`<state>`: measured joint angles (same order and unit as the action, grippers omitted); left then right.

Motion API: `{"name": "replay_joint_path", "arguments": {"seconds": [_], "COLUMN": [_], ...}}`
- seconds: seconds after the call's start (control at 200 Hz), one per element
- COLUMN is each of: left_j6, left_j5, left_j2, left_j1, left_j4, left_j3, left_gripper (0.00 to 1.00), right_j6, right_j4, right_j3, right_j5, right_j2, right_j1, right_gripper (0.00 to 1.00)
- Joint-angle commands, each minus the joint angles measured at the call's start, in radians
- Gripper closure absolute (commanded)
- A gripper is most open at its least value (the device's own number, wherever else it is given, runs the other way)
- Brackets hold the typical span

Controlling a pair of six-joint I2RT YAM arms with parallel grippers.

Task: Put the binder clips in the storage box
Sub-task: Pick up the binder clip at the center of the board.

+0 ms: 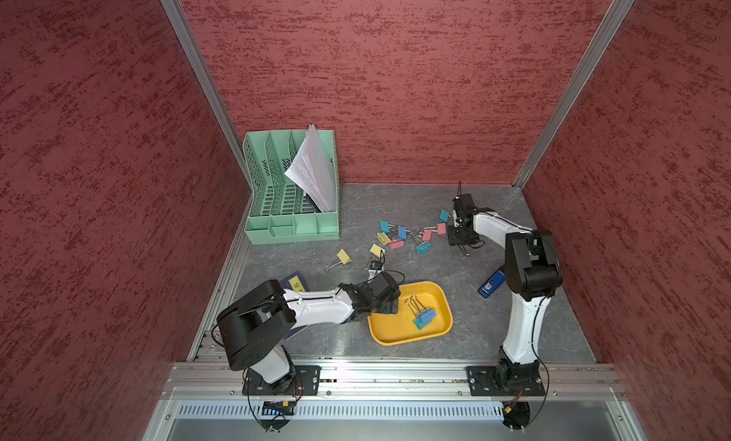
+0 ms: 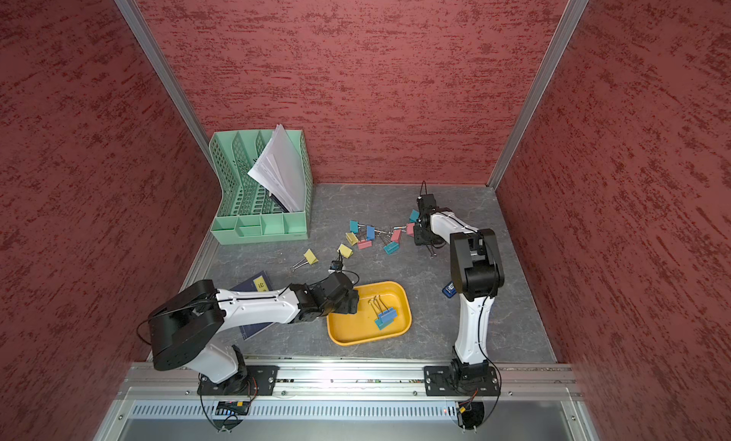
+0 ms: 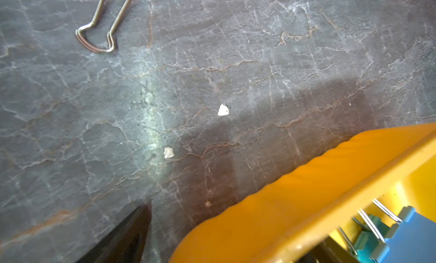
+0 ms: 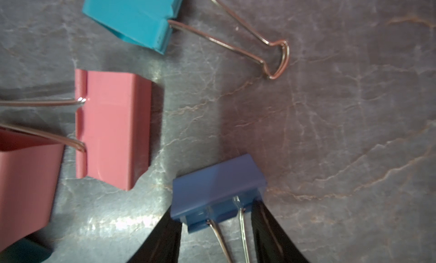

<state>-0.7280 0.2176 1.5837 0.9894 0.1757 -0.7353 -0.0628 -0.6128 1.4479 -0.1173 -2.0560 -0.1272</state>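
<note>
Straddling the left rim of the storage box (image 1: 391, 334), the left gripper (image 1: 389, 306) holds its fingers (image 3: 127, 238) wide apart with only the rim between them, probably because it has no clip to carry. Just past its fingertips, inside the yellow tub, two clips (image 1: 424, 316), blue and teal, lie side by side. Farther beyond those fingers, most binder clips (image 1: 403, 235) lie scattered on the grey table (image 1: 356, 205), well apart from the box. At the scatter's right end, the right gripper (image 4: 218, 214) points down. Its fingers press both ends of a blue clip (image 4: 217, 181), so the wire handles trail back between them. A pink clip (image 4: 113, 129) and a teal clip (image 4: 136, 16) lie just beside those fingers, untouched.
</note>
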Motion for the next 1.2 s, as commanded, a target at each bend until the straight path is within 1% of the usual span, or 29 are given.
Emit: {"name": "replay_joint_path", "arguments": {"seconds": [0.0, 0.095, 0.17, 0.195, 0.205, 0.24, 0.265, 0.391, 0.526, 0.641, 0.741, 0.897, 1.022, 1.087, 1.167, 1.192], "left_j6": [-0.027, -0.028, -0.027, -0.027, -0.027, -0.027, -0.027, -0.03, -0.028, -0.029, -0.03, -0.03, -0.031, -0.03, -0.031, -0.031], "left_j5": [-0.055, -0.055, -0.054, -0.053, -0.053, -0.055, -0.055, -0.055, -0.055, -0.054, -0.054, -0.052, -0.051, -0.05, -0.047, -0.049], "left_j2": [0.02, 0.023, 0.024, 0.025, 0.025, 0.026, 0.026, 0.026, 0.025, 0.022, 0.019, 0.018, 0.017, 0.017, 0.018, 0.017], "left_j1": [0.002, 0.002, 0.0, 0.002, 0.002, 0.002, 0.001, 0.001, 0.0, 0.0, 0.0, -0.002, -0.003, -0.004, -0.003, -0.003], "left_j4": [0.106, 0.105, 0.105, 0.105, 0.104, 0.102, 0.102, 0.099, 0.103, 0.106, 0.109, 0.114, 0.117, 0.119, 0.122, 0.122], "left_j3": [0.046, 0.046, 0.045, 0.045, 0.045, 0.047, 0.048, 0.051, 0.052, 0.055, 0.057, 0.059, 0.057, 0.056, 0.056, 0.056], "left_gripper": [0.08, 0.07, 0.08, 0.08, 0.08, 0.08, 0.07, 0.07, 0.07, 0.07, 0.07, 0.07, 0.07, 0.07, 0.07, 0.07], "right_j6": [0.002, 0.002, 0.01, 0.013, 0.015, 0.02, 0.023, 0.057, 0.077, 0.096, 0.116, 0.13, 0.125, 0.12, 0.101, 0.088], "right_j4": [0.01, 0.027, 0.022, 0.017, 0.016, 0.014, 0.015, 0.035, 0.011, 0.023, 0.024, 0.03, 0.045, 0.04, 0.04, 0.045], "right_j3": [-0.004, -0.025, -0.029, -0.027, -0.027, -0.03, -0.035, -0.047, -0.01, 0.0, 0.015, 0.031, 0.032, 0.042, 0.033, 0.022], "right_j5": [-0.014, -0.015, -0.023, -0.022, -0.022, -0.021, -0.023, -0.006, 0.007, 0.042, 0.041, 0.115, 0.154, 0.181, 0.227, 0.228], "right_j2": [0.021, 0.052, 0.067, 0.071, 0.073, 0.077, 0.081, 0.097, 0.06, 0.029, 0.0, -0.036, -0.054, -0.059, -0.044, -0.034], "right_j1": [0.004, 0.003, 0.004, 0.003, 0.004, 0.004, 0.004, 0.004, 0.015, 0.031, 0.045, 0.068, 0.08, 0.084, 0.085, 0.085], "right_gripper": [0.56, 0.59, 0.58, 0.55, 0.53, 0.4, 0.33, 0.15, 0.11, 0.08, 0.07, 0.07, 0.11, 0.19, 0.34, 0.4]}}
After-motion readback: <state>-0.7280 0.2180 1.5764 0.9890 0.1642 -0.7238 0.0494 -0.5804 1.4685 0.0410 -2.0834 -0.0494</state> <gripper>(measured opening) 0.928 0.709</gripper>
